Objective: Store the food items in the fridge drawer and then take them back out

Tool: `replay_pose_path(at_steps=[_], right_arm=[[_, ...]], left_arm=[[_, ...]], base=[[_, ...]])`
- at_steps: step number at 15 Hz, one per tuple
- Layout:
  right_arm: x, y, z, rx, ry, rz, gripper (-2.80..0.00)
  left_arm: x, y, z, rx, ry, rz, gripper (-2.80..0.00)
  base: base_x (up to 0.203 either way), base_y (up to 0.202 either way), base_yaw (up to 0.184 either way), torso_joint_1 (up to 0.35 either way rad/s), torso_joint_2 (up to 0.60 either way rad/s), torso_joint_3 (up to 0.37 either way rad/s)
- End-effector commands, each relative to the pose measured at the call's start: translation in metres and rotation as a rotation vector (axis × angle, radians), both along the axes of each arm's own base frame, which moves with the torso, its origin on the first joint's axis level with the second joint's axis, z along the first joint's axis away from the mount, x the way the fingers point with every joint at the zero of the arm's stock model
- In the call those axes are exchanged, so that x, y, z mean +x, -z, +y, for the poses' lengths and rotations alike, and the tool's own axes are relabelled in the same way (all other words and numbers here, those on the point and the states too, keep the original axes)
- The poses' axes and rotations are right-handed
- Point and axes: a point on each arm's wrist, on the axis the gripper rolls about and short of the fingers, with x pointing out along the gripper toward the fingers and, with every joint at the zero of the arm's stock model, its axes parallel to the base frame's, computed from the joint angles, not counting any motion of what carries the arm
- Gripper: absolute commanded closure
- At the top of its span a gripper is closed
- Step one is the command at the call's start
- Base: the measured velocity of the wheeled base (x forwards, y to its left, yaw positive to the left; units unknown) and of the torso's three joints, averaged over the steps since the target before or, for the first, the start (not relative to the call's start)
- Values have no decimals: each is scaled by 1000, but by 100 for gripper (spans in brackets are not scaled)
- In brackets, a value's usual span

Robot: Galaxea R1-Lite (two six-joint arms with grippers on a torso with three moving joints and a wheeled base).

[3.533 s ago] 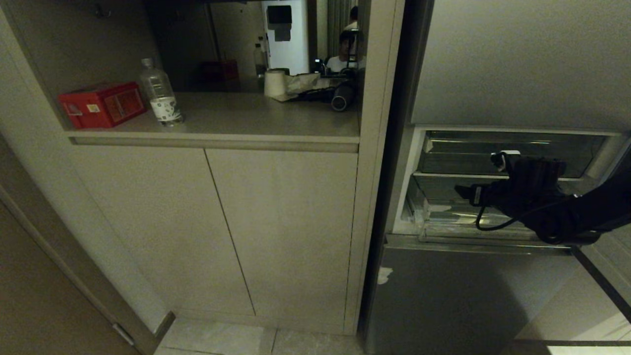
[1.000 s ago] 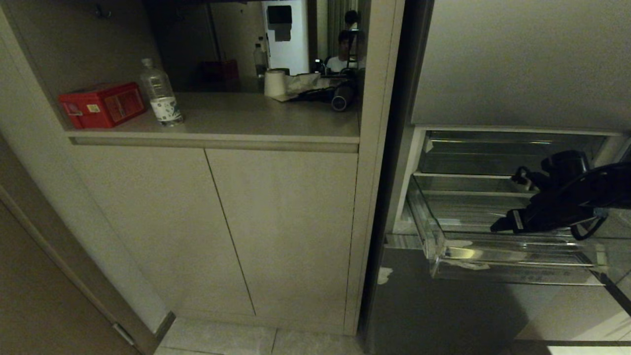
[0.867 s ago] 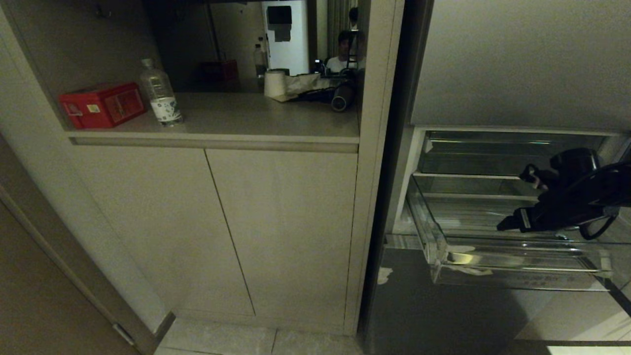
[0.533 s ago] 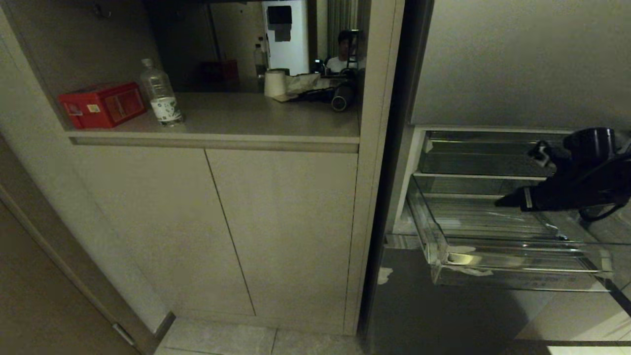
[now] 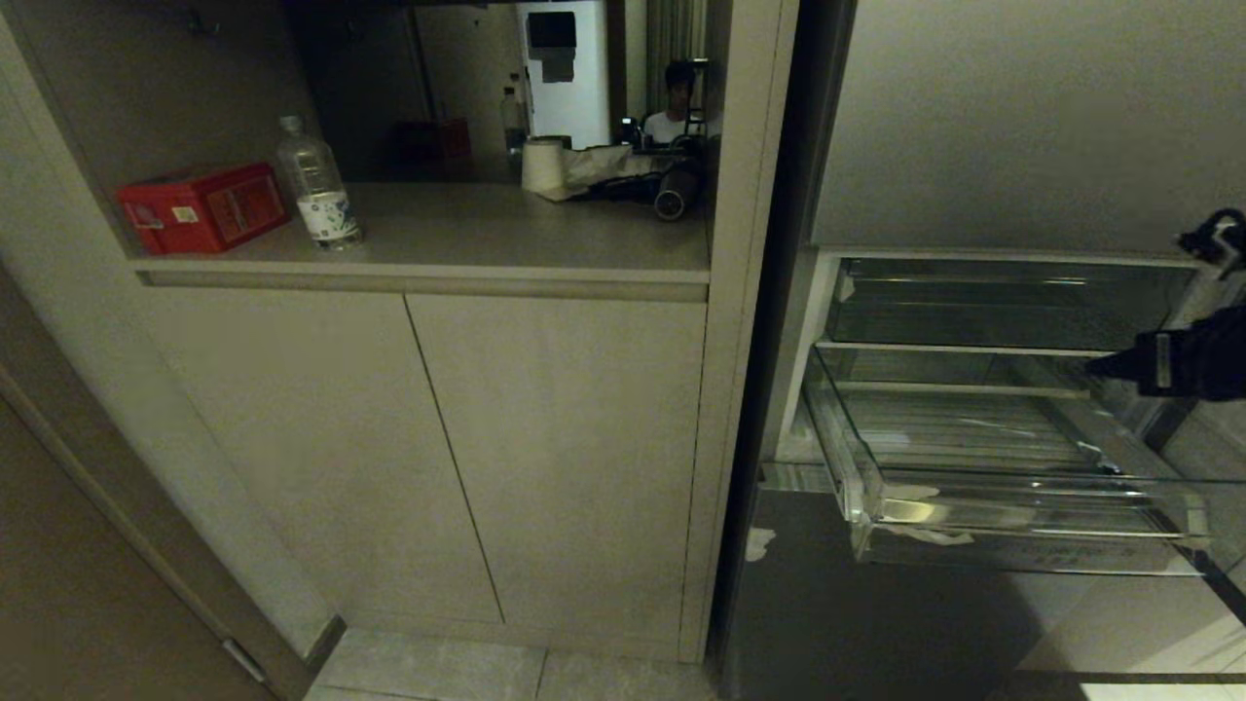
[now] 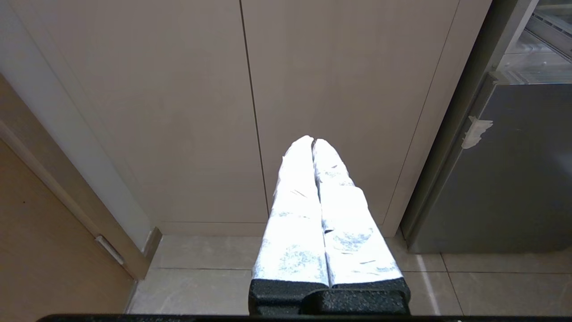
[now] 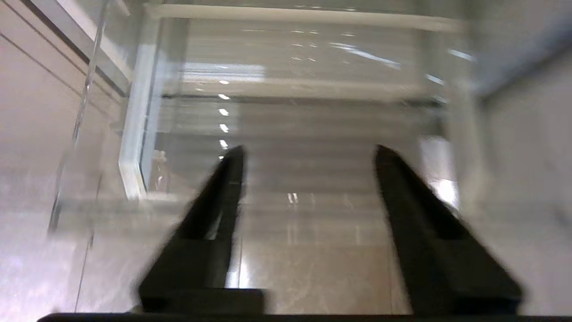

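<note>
The fridge drawer (image 5: 1022,531), a deep clear bin with a ribbed floor, stands pulled out of the grey fridge with nothing visible inside it. My right gripper (image 5: 1110,367) hovers above the drawer's back right part, at the right edge of the head view. In the right wrist view the right gripper (image 7: 309,152) is open, nothing between its dark fingers, with the drawer (image 7: 134,134) beyond them. The food items are out of view. My left gripper (image 6: 313,141) is shut and parked low, facing the beige cabinet doors (image 6: 178,112).
A shallower clear tray (image 5: 1003,304) sits above the drawer. The grey lower fridge front (image 5: 876,604) is below it. On the counter at the left stand a red box (image 5: 201,206), a water bottle (image 5: 316,185) and a paper roll (image 5: 542,164). A person (image 5: 674,102) shows behind.
The drawer, pushed in at first, now stands pulled out. Over the last second my right gripper has risen and drawn back to the right, away from the drawer's front.
</note>
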Motion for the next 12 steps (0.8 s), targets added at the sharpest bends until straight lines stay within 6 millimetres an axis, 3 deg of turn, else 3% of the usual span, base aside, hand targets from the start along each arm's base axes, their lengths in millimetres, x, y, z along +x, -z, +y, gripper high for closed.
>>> replay_pose_path(at_steps=[1, 4, 6, 8, 12], right_arm=[[-78, -26, 1, -28, 103, -119, 0], [-140, -14, -14, 18, 358, -158, 0], [-172, -8, -8, 48, 455, -209, 0], [-190, -12, 6, 56, 486, -286, 0], [-217, -46, 13, -30, 676, -462, 0]], left_arm=[[0, 0, 0, 0, -1, 2, 0], [0, 0, 0, 0, -1, 1, 0], [0, 0, 0, 0, 0, 1, 0], [0, 0, 0, 0, -1, 2, 0], [0, 0, 0, 0, -1, 1, 0]], base=[[0, 0, 0, 0, 0, 0], [0, 0, 0, 0, 0, 0], [0, 0, 0, 0, 0, 0], [0, 0, 0, 0, 0, 0], [0, 0, 0, 0, 0, 0]])
